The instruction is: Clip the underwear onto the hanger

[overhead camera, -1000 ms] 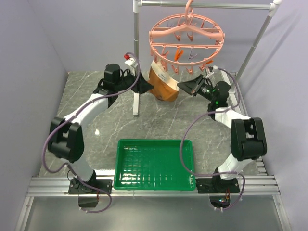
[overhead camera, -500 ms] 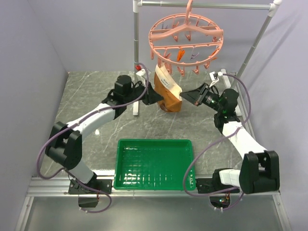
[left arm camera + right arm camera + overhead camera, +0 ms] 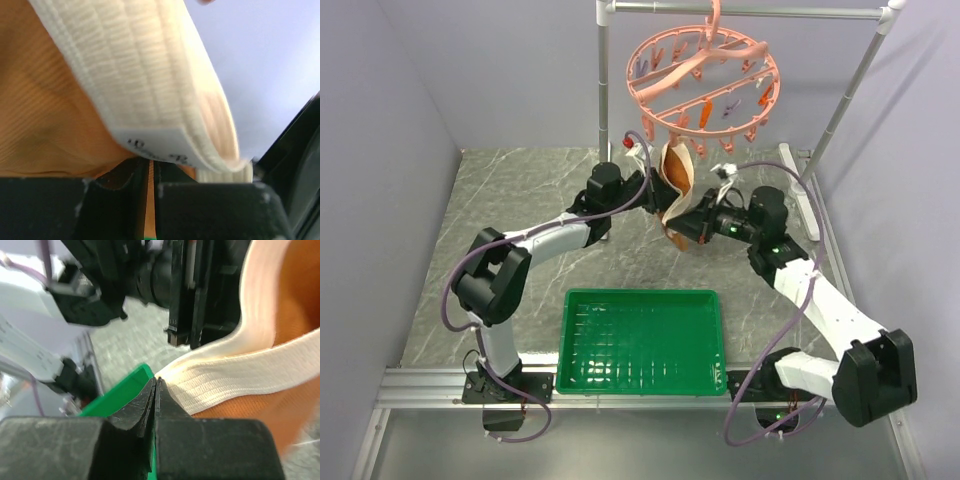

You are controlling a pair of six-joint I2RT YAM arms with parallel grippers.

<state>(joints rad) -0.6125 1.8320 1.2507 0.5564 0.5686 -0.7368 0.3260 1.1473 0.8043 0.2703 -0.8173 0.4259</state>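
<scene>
I read the underwear (image 3: 45,115) as fine-ribbed matt cloth, its waistband (image 3: 145,75) a coarser ribbed elastic weave. Above it the hanger (image 3: 631,78) looks smooth plastic; below it the tray (image 3: 640,293) is glossy plastic.

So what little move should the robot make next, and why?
Probably open the left hand to let go of the underwear. The left hand and right hand are both shut on it, holding it just under the hanger's rim. A clip already grips it.
</scene>
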